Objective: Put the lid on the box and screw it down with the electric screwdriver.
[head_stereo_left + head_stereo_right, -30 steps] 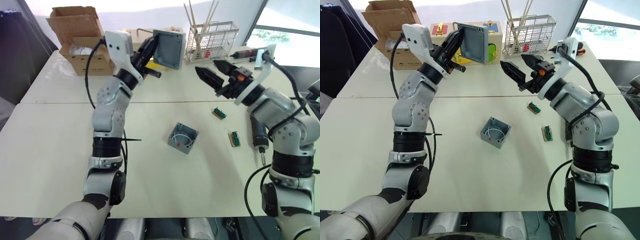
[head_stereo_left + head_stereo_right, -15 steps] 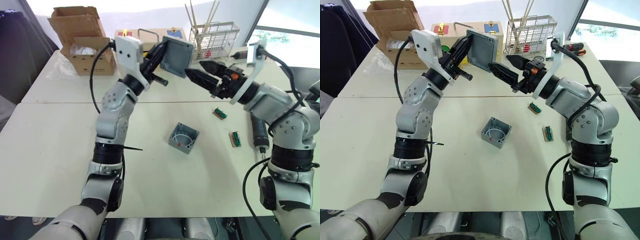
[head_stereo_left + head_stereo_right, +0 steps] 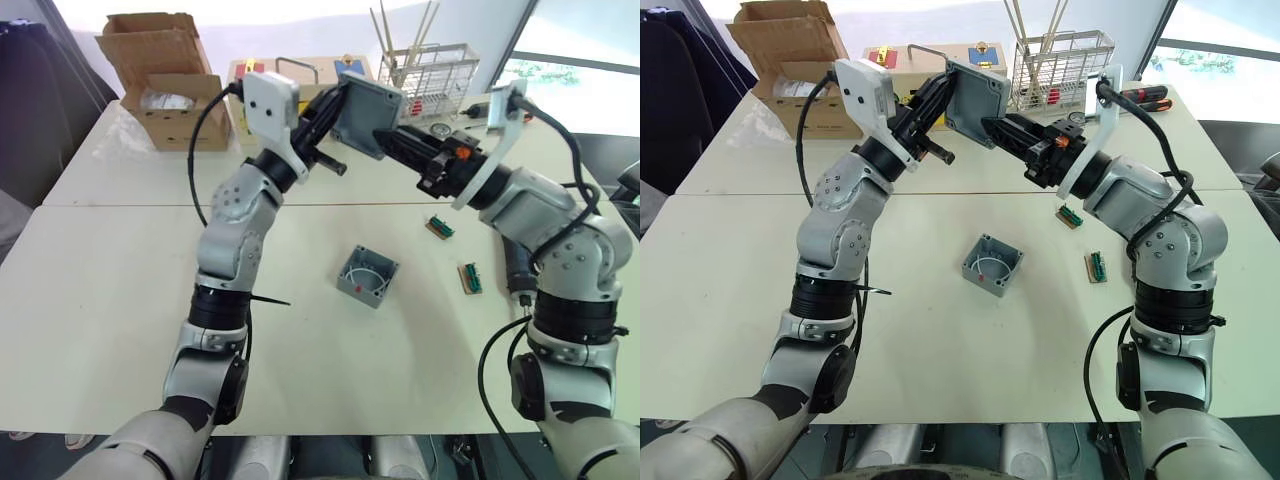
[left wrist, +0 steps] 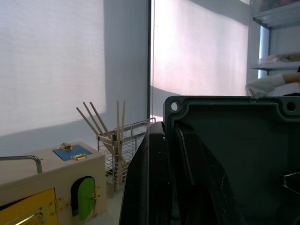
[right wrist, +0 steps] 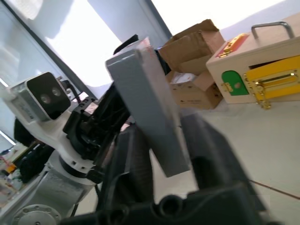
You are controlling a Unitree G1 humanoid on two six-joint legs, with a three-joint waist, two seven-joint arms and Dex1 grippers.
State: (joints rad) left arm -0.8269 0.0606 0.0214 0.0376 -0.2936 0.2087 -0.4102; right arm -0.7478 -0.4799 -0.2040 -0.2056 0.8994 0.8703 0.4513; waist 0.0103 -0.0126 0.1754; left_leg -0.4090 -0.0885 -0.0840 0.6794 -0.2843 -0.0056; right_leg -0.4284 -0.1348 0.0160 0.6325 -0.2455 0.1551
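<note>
My left gripper (image 3: 333, 106) is shut on the grey lid (image 3: 368, 118) and holds it tilted in the air above the far half of the table. My right gripper (image 3: 397, 138) reaches in from the right, and its two fingers are closing around the lid's (image 5: 145, 103) lower edge. The inner side of the lid (image 4: 234, 154) faces the left wrist camera. The open grey box (image 3: 367, 276) rests on the table below and between both arms. The black electric screwdriver (image 3: 515, 268) lies on the table at the right, partly hidden by my right arm.
A cardboard box (image 3: 160, 75), a wooden box with coloured doors (image 3: 910, 65) and a wire rack with sticks (image 3: 430, 75) line the far edge. Two small green parts (image 3: 438, 227) (image 3: 468, 278) lie right of the box. Hand screwdrivers (image 3: 1145, 95) lie far right.
My right gripper has moved left from its wide-open pose to the lid and is closing on its edge. My left arm has carried the lid to the right, toward it.
</note>
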